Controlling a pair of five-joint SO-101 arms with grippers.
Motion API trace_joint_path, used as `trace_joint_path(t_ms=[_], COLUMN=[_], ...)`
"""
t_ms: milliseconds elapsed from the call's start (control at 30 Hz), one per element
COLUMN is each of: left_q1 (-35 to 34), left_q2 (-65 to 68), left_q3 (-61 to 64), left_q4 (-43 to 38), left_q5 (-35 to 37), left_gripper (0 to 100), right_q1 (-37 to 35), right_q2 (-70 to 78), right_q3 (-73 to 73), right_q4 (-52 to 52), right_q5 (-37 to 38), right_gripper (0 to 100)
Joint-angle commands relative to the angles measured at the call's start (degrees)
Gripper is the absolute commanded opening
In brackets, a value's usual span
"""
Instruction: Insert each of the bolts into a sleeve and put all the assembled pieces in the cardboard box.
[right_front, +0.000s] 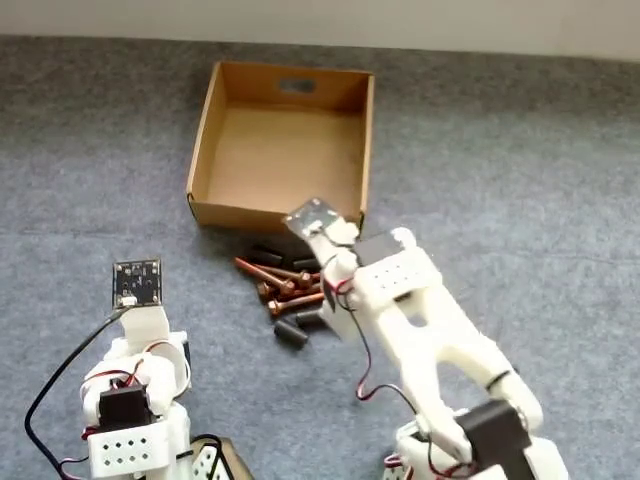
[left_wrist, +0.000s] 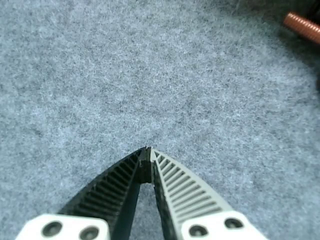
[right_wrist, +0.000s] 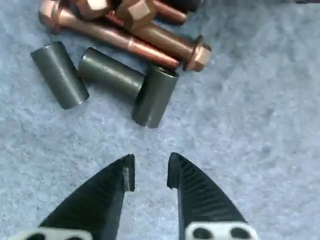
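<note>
Grey felt-like carpet (right_front: 520, 150) covers the table, and the open cardboard box (right_front: 240, 213) sits at its far middle, floor bare. The right arm (right_front: 400, 290) leans over a heap just in front of the box, while the left arm (right_front: 140, 380) is parked well apart, near the table's front edge. The heap holds copper-coloured bolts (right_wrist: 145, 37) lying crossed over one another, with several dark sleeves (right_wrist: 107, 72) beside them, some touching. Both look like rigid, fairly heavy metal with smooth round flanks, so they will probably roll or slip. A sleeve is best pinched across its middle, a bolt on its shank just below the flanged head. The right gripper (right_wrist: 150, 170) hovers near the closest sleeve, jaws parted only narrowly and holding nothing. The left gripper (left_wrist: 147, 152) is clenched tip to tip on nothing, above bare carpet.
</note>
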Motion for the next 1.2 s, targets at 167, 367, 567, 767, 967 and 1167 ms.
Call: trace_joint_path(t_ms=[167,367,567,767,967,1167], left_q1=[-0.2,-0.2,-0.2,-0.2,-0.2,-0.2], left_q2=[0.0,0.0,0.0,0.0,0.0,0.0], left_q3=[0.8,0.8,0.8,0.8,0.8,0.8], left_q4=[0.3,0.3,0.3,0.3,0.3,0.3], left_q5=[0.3,0.3,0.3,0.3,0.3,0.3], left_gripper=[1,1,1,1,1,1], right_q1=[-1.2,-1.3,-1.8,-2.3,-1.9,1.9], right_q2=[8.4,10.5,7.3,2.7,-1.5,-10.8], right_q3=[-1.9,5.3,12.9,17.3,21.1,26.2], right_q4=[-7.5,-18.3,-23.7,-29.5,-29.9,-29.8], right_q5=[-0.5,-0.7,-0.6,-0.6,-0.5,-0.5], right_gripper=[13.8,13.8,13.8,13.8,0.4,1.5])
